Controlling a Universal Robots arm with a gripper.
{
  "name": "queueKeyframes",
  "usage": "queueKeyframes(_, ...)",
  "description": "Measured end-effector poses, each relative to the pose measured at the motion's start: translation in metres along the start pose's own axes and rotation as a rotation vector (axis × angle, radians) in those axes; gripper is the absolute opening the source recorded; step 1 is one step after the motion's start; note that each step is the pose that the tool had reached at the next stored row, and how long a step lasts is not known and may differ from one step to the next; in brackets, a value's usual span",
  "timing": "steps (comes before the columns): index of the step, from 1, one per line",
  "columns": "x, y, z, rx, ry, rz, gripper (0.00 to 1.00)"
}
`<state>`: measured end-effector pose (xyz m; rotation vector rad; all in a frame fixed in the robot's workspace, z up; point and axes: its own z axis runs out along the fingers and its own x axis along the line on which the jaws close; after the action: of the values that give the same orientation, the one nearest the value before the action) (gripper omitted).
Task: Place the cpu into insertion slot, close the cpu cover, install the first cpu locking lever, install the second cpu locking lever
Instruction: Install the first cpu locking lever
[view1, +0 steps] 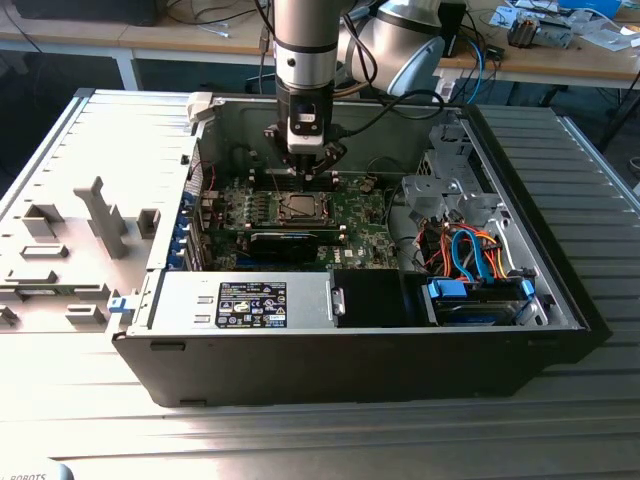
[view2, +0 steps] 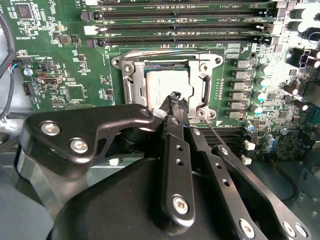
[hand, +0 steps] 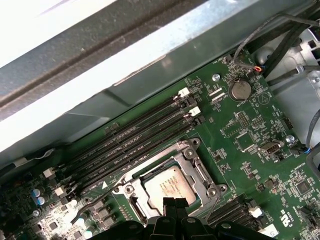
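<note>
Inside your open computer case (view1: 500, 365), the motherboard (view1: 365, 205) lies flat and carries the insertion slot (view2: 120, 61). The cpu (view2: 165, 82) sits in that slot, silver top up, and the cpu cover (view2: 202, 82) lies down around it, so the chip shows through its window. Your gripper (view2: 175, 97) hangs directly over the insertion slot. Its fingers are pressed together with nothing between them, and the tips are just above the cpu. A thin wire lever (view2: 215, 132) runs out from one corner of the slot. The long memory slots (view2: 185, 25) lie just beside the insertion slot. Also in the case, the power supply (view1: 250, 302) sits in front of the slot, and coloured cables (view1: 470, 250) sit to the exterior view's right of it.
</note>
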<state>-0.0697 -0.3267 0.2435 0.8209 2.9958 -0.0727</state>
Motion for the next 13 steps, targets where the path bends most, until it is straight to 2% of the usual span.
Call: queueKeyframes(13, 0.0000, 0.0000, 0.0000, -0.0008, -0.0006, -0.017, 0.11)
